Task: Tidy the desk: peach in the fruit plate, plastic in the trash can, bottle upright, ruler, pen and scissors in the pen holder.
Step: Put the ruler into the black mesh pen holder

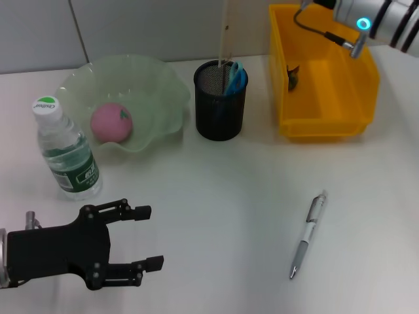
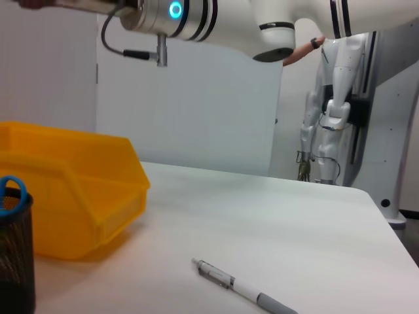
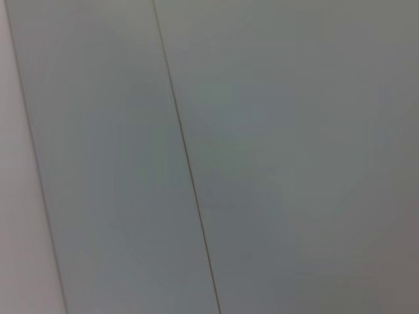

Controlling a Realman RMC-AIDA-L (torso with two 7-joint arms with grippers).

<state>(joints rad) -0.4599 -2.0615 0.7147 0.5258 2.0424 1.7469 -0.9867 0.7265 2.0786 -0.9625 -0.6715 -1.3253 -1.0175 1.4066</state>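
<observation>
Peach (image 1: 111,122) plated, bottle (image 1: 65,152) upright; pen (image 1: 308,236) remains on bench (image 1: 216,216); left end effector (image 1: 147,237) open, empty.

Right hand lies beyond the frame; dark item (image 1: 292,74) in bin (image 1: 340,124) unidentifiable.

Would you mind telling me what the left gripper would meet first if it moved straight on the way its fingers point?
Probably the silver-and-white pen lying on the white table; the left gripper, open, points across bare tabletop toward it, though depth is uncertain.

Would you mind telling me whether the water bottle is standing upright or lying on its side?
Upright. The water bottle stands on its base on the table, white cap on top, beside the green fruit plate.
</observation>
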